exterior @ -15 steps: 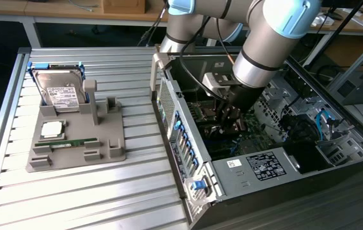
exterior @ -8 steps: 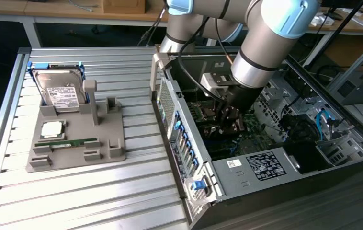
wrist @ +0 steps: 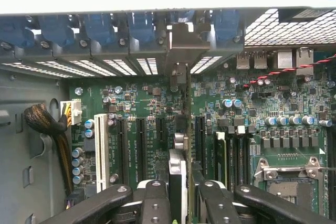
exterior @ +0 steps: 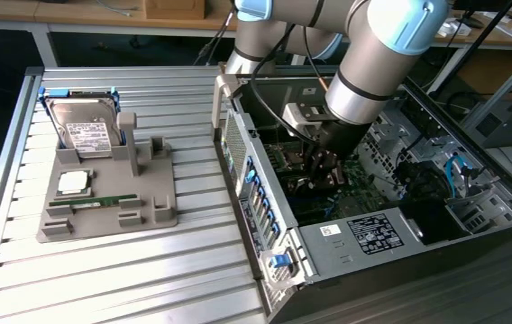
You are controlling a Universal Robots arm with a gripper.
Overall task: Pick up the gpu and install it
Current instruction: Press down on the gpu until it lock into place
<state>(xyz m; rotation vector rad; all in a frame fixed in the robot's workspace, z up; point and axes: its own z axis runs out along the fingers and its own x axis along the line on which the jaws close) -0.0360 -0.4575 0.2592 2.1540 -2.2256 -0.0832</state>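
The gpu [wrist: 179,129] appears edge-on in the wrist view as a thin upright card. Its silvery end bracket [wrist: 181,43] reaches up to the rear slot openings of the case. My gripper [wrist: 184,195] is shut on the gpu, with one black finger [wrist: 156,198] on each side of the card. The card stands over the green motherboard [wrist: 252,124], in line with the dark expansion slots. In the exterior view my gripper [exterior: 325,172] is down inside the open computer case [exterior: 364,233], close to the motherboard.
A grey holder [exterior: 152,214] on the slatted table carries a hard drive [exterior: 89,128], a processor [exterior: 73,181] and a RAM stick [exterior: 94,200]. Inside the case are blue slot latches [wrist: 94,27], a white slot [wrist: 101,150], a cable bundle [wrist: 44,124] and the processor socket [wrist: 286,174].
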